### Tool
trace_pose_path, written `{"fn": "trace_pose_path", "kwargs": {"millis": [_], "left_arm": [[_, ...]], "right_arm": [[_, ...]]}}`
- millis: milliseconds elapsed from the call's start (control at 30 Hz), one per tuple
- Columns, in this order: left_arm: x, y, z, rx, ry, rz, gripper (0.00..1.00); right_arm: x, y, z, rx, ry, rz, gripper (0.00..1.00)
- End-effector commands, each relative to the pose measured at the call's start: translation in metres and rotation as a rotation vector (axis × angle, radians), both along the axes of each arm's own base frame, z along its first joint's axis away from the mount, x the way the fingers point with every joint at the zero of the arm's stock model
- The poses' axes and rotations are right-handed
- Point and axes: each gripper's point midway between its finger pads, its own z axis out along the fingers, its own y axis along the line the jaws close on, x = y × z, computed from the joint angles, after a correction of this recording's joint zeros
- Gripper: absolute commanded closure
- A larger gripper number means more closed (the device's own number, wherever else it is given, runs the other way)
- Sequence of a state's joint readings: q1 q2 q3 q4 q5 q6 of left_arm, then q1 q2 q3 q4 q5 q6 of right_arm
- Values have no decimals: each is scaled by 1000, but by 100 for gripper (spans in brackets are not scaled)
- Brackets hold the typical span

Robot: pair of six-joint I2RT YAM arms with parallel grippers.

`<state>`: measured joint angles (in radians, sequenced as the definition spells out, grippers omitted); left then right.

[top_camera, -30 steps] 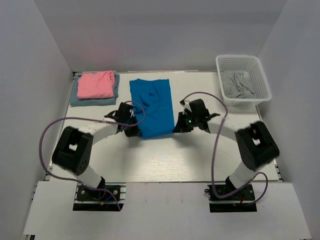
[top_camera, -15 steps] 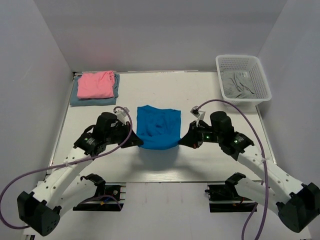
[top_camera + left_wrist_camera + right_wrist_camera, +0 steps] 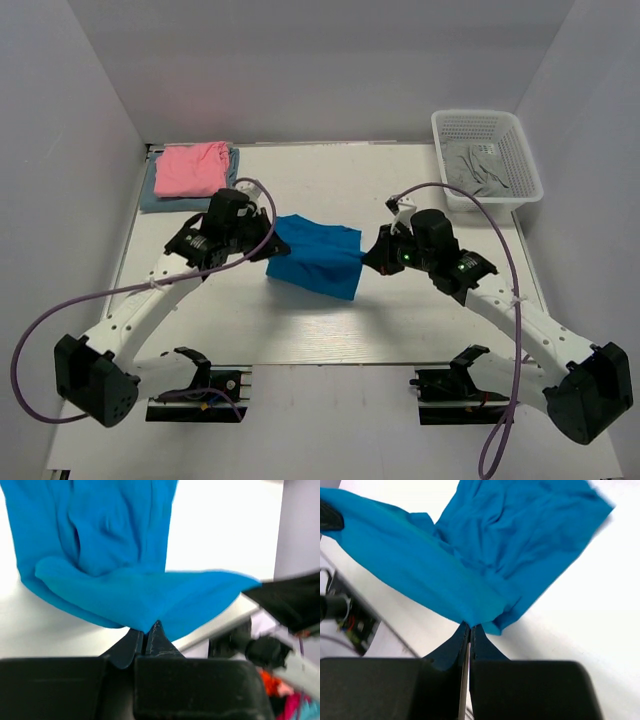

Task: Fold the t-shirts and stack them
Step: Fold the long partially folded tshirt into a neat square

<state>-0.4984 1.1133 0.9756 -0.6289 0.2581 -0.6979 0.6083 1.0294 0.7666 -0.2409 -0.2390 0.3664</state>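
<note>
Top external view has the blue t-shirt stretched between both arms over the middle of the counter, sagging toward the near edge. On the wrist views the left fingers are pressed together on a bunched fold at its left side, and the right fingers are clamped the same way on its right side. At the far left corner a folded pink t-shirt lies on the grey-blue t-shirt. A white basket at the far right corner holds grey cloth.

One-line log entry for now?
phase: folding | left gripper: shut on blue shirt | right gripper: shut on it too | stack: pink shirt on grey-blue shirt, far left
</note>
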Motion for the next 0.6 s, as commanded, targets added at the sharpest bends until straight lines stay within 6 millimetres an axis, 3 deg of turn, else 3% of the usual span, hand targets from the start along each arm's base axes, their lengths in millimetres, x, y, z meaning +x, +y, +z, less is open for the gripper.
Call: {"fn": "trace_pose_path", "kwargs": {"millis": [0,267,333,400,567], "left_arm": [[36,11,18,74,-84,100,100],[69,2,13,108,-85,134,100],[85,3,10,127,-87,162,100],[90,5,2,163,-62,178,100],[111,11,-8,199,-54,225,100]], "right_arm": [[38,-6,32,7,-114,-136,100],[68,-9,39,-12,-110,-224,100],[73,-9,28,-28,-70,-240,100],[78,-5,30,-18,-68,-222,100],[95,0,9,-29,-2,-226,100]]}}
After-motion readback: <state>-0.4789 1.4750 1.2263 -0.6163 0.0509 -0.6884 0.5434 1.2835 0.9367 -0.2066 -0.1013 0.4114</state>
